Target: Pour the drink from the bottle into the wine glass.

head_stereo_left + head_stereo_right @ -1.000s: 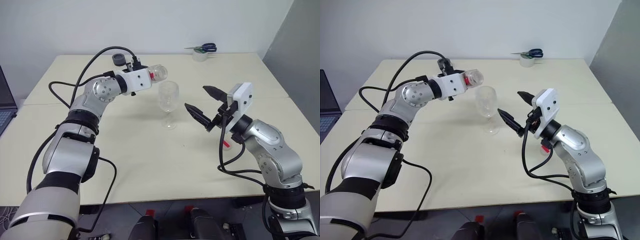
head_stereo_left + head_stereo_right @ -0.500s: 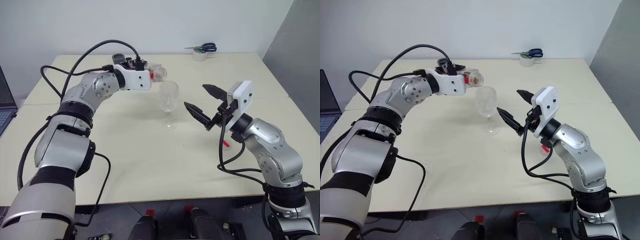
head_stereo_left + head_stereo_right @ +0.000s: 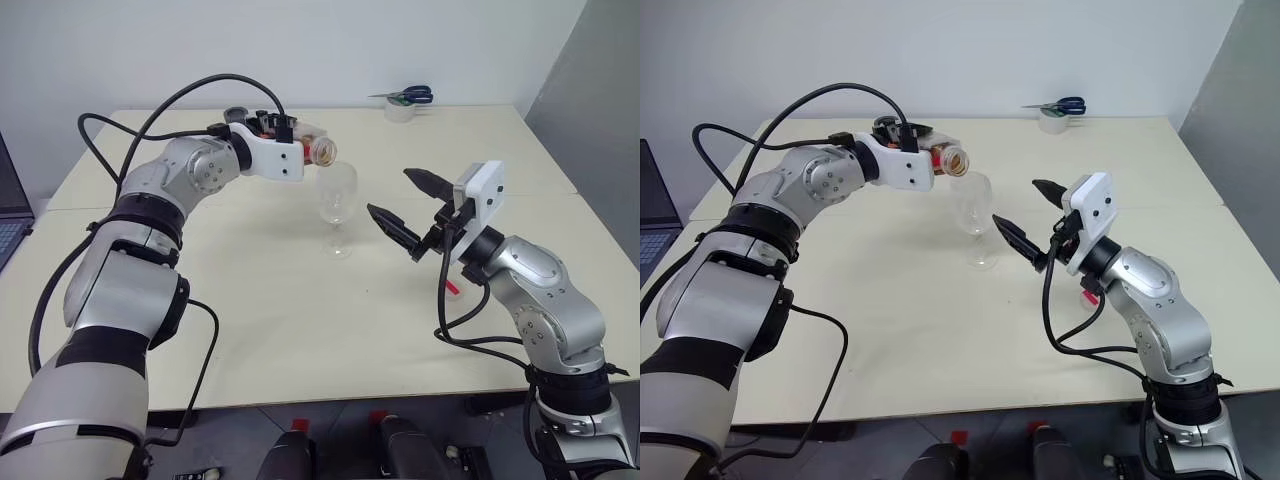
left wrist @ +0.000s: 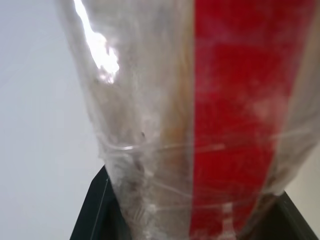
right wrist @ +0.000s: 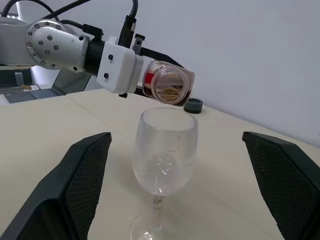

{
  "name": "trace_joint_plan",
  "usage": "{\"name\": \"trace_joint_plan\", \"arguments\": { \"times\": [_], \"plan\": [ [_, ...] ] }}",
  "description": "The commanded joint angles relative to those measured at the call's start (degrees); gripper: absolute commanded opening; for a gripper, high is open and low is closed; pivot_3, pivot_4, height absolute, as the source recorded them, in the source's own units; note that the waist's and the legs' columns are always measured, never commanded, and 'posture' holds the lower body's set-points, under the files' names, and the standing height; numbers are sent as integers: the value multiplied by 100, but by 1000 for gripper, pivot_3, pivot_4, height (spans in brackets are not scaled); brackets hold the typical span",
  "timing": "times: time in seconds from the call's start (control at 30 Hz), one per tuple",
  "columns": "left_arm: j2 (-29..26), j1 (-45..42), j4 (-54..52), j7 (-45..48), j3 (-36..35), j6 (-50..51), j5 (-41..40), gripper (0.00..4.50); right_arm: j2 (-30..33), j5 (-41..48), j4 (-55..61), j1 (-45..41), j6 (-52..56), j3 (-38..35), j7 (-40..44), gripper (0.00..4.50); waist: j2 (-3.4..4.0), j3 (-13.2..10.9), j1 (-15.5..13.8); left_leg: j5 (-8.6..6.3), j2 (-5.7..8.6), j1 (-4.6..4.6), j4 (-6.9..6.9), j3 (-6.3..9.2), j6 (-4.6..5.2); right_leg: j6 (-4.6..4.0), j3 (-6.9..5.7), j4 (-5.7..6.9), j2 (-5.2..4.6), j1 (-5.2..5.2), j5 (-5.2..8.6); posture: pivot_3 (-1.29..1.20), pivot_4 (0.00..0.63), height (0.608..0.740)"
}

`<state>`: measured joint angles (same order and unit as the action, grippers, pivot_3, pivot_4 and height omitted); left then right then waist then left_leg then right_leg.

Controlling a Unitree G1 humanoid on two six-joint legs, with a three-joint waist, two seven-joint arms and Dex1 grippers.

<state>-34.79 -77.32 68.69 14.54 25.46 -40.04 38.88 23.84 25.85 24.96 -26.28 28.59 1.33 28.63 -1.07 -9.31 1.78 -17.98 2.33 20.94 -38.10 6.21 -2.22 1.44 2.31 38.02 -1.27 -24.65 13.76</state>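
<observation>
Bottle (image 3: pixel 318 150) tipped further over wine glass (image 3: pixel 337 200), clear with red label, pinched by left tool (image 3: pixel 290 140), right tool (image 3: pixel 408 205) spread.

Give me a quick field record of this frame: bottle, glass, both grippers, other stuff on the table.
bottle: held by left gripper, tipped about level, open mouth over the glass rim
glass: upright on table, bowl looks empty, no stream visible
left gripper: shut on the bottle
right gripper: open, beside the glass, apart from it
other: scissors resting on tape roll at far edge; dark ring behind the glass
</observation>
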Motion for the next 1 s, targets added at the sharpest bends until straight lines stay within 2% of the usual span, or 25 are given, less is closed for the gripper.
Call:
{"name": "trace_joint_plan", "arguments": {
  "times": [0.03,1.0],
  "plan": [
    [-134,-329,-2,-201,-10,-49,40,1688,-1,31,313,-159,39,-25,-26,4500,0,0,0,0,0,0,0,0,0,0,0,0,0,0,0,0,150,740],
    [-291,-675,172,-595,394,-155,559,1688,-41,-40,236,-6,-76,-24,28,4500,0,0,3,0,2,1,-3,-6,0,0,0,5,1,-2,0,0,150,740]
  ]
}}
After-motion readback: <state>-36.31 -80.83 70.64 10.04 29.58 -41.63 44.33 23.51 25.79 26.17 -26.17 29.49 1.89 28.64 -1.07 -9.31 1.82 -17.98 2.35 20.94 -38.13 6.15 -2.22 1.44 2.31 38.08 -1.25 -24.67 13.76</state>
